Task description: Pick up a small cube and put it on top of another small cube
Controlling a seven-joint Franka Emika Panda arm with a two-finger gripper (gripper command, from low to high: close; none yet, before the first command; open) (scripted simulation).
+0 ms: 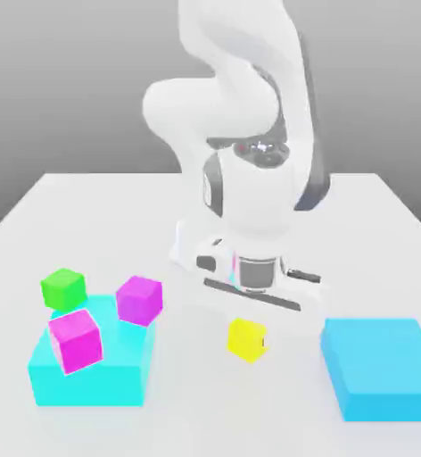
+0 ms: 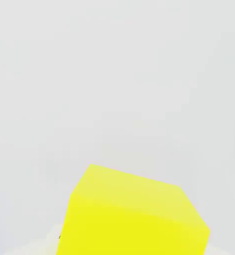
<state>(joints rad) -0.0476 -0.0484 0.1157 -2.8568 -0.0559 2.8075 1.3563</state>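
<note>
- The white arm (image 1: 241, 134) bends down over the middle of the white table (image 1: 89, 205); its hand sits low, just above the tabletop.
- The gripper (image 1: 250, 312) hangs straight over the small yellow cube (image 1: 246, 339); whether its fingers are spread or closed, and whether they have hold of anything, I cannot tell.
- The small yellow cube lies on the table just under the hand, between the two cyan blocks and nearer the exterior view's right one; in the hand view the same cube (image 2: 134, 214) looms close, turned a little askew, its top face lighter than the side face.
- A cyan block (image 1: 94, 370) sits toward the exterior view's left front — a magenta cube (image 1: 76, 339) rests on top of it, near its left edge.
- A second magenta cube (image 1: 139, 299) stands at the back edge of that cyan block; whether it rests on the block or on the table behind it I cannot tell.
- A green cube (image 1: 62, 288) sits just behind the block's far left corner, close to the magenta cubes.
- Another cyan block (image 1: 383, 368), flat and wide, lies at the exterior view's right front, apart from the yellow cube.
</note>
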